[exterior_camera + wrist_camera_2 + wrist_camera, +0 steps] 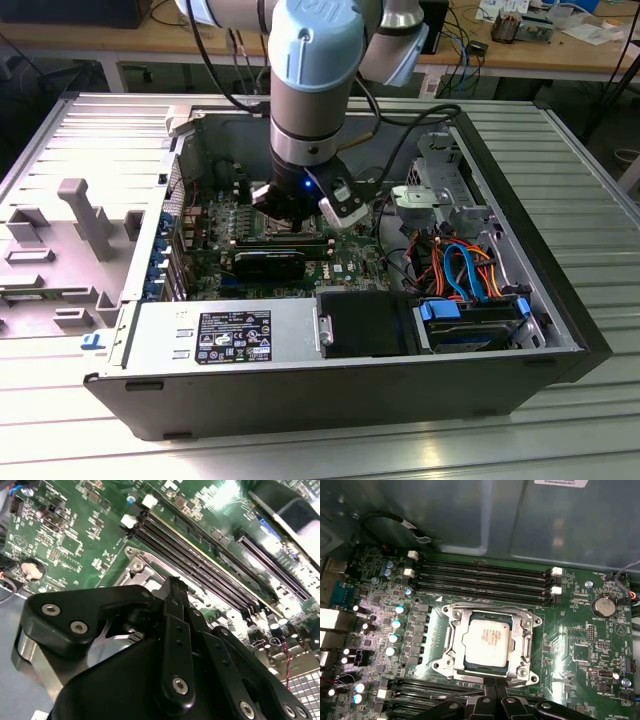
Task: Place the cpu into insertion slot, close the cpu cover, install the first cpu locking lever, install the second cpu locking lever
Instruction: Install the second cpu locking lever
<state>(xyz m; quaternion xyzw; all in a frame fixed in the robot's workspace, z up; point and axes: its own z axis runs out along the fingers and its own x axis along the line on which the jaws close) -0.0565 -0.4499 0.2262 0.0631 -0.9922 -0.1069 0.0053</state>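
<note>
The chip [487, 639] sits in its socket [451, 639], cover [526, 641] down, just ahead of the pincer [495, 689], whose fingers look pressed together; press levers squarely.

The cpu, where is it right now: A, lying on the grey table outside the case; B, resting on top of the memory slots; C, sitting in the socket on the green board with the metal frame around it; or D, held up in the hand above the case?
C: in the first wrist view the cpu lies flat in the insertion slot, framed by the cpu cover, with the hand at the socket's edge.
</note>
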